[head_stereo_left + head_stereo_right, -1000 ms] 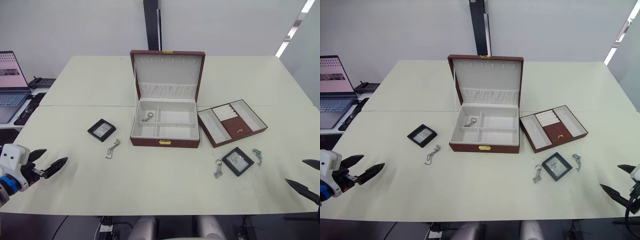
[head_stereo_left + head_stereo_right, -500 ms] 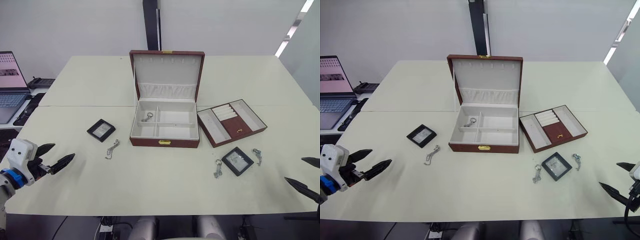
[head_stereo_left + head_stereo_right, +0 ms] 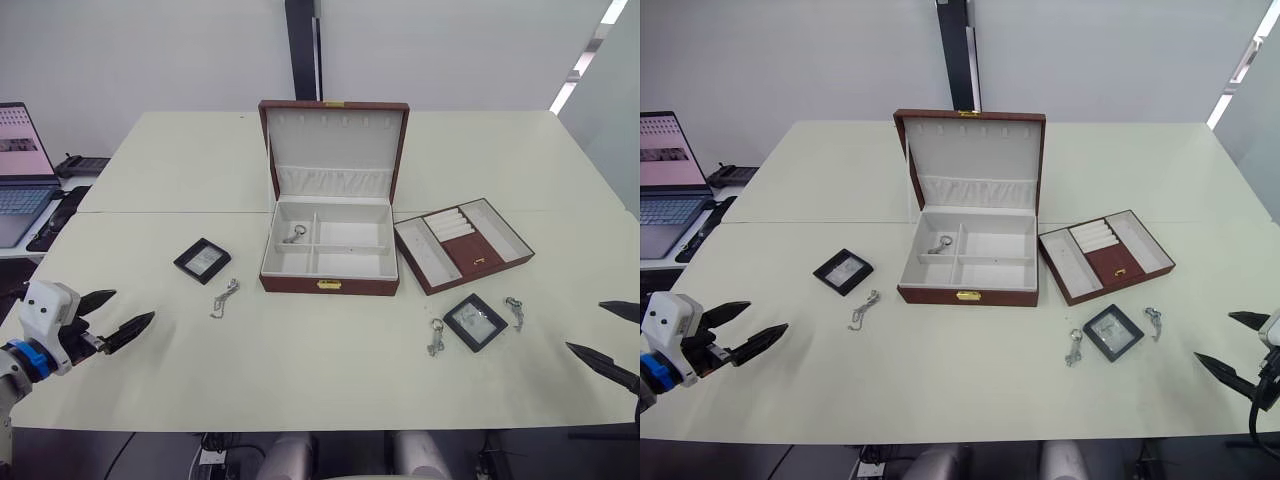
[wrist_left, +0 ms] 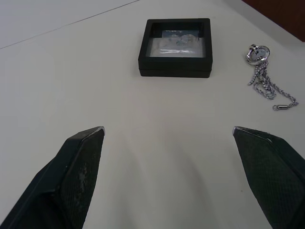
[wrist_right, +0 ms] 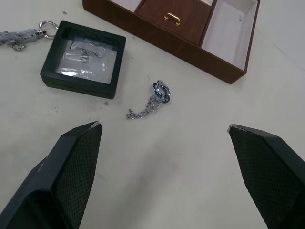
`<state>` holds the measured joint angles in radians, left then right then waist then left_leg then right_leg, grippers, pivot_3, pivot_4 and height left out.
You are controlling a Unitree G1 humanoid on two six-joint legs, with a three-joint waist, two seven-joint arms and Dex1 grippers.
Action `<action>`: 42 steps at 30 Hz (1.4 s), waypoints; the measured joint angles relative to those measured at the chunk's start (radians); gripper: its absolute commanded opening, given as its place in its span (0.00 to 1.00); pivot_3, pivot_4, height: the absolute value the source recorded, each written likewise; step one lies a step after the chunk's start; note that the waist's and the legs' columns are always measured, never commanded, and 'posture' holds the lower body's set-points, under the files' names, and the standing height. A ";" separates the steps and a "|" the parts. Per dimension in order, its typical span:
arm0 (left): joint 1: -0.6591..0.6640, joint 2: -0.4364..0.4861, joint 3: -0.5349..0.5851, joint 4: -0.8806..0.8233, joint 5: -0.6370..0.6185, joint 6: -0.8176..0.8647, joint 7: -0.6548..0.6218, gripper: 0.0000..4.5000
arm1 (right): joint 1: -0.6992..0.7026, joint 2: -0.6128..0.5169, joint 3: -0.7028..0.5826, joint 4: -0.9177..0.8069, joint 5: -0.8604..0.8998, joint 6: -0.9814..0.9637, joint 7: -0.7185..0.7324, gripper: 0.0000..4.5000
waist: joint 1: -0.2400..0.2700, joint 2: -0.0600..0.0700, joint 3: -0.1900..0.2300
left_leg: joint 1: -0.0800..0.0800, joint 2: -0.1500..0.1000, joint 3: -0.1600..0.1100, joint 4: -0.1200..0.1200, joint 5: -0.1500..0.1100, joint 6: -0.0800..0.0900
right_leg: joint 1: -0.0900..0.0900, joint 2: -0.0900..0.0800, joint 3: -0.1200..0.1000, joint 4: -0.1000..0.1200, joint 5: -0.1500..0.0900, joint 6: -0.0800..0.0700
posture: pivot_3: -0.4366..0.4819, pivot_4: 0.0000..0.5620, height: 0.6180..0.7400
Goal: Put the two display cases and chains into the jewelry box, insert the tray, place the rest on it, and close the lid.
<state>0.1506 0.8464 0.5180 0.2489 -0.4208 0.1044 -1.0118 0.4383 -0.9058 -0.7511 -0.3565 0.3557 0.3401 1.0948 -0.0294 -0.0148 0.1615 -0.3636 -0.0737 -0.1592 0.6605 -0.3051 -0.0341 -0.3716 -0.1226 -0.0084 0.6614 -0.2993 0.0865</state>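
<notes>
The jewelry box [image 3: 329,284] stands mid-table, its lid [image 3: 335,140] upright. A silver chain piece [image 3: 296,234] lies in its back-left compartment. The tray [image 3: 463,245] sits just right of the box. One display case [image 3: 203,260] lies left of the box with a chain [image 3: 226,297] beside it. The other display case [image 3: 475,321] lies front right, between two silver trinkets [image 3: 436,337] [image 3: 515,312]. My left gripper [image 3: 134,304] is open, short of the left case [image 4: 175,46]. My right gripper [image 3: 584,326] is open, right of a trinket [image 5: 150,100].
A laptop [image 3: 20,170] and dark devices [image 3: 60,215] sit on a side table at the far left. A dark post [image 3: 303,50] rises behind the table [image 3: 320,370]. The front edge runs nearer to me than both grippers.
My left gripper has moved right, toward the left case. My right gripper has risen slightly. Both stay open.
</notes>
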 measured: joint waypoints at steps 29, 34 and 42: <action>0.250 -0.147 0.087 -0.434 -0.102 0.167 0.116 0.99 | -0.961 -0.029 0.783 -0.151 0.339 0.343 0.004 1.00 | 0.006 0.000 0.003 | -0.003 0.000 -0.001 0.000 0.001 -0.002 | -0.001 0.000 -0.002 -0.003 0.000 -0.001 | 0.48 0.27 1.00; 0.232 -0.177 0.057 -0.481 -0.106 0.191 0.156 0.99 | -0.961 -0.017 0.786 -0.152 0.332 0.343 0.002 1.00 | 0.006 0.000 0.003 | -0.003 0.000 -0.001 0.000 0.001 -0.002 | -0.001 0.000 -0.002 -0.002 0.000 -0.001 | 0.48 0.27 1.00; 0.135 -0.195 -0.004 -0.480 -0.095 0.203 0.229 0.99 | -0.939 -0.012 0.787 -0.179 0.333 0.345 -0.016 1.00 | 0.007 0.000 0.003 | -0.003 0.000 -0.001 0.000 0.001 -0.002 | -0.002 0.000 -0.002 -0.002 0.000 -0.001 | 0.48 0.27 1.00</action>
<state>0.2857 0.6519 0.5138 -0.2313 -0.5162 0.3070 -0.7829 -0.5003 -0.9173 0.0363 -0.5360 0.6882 0.6852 1.0786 -0.0229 -0.0153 0.1642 -0.3662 -0.0736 -0.1606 0.6607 -0.3040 -0.0363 -0.3732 -0.1227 -0.0106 0.6593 -0.2996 0.0857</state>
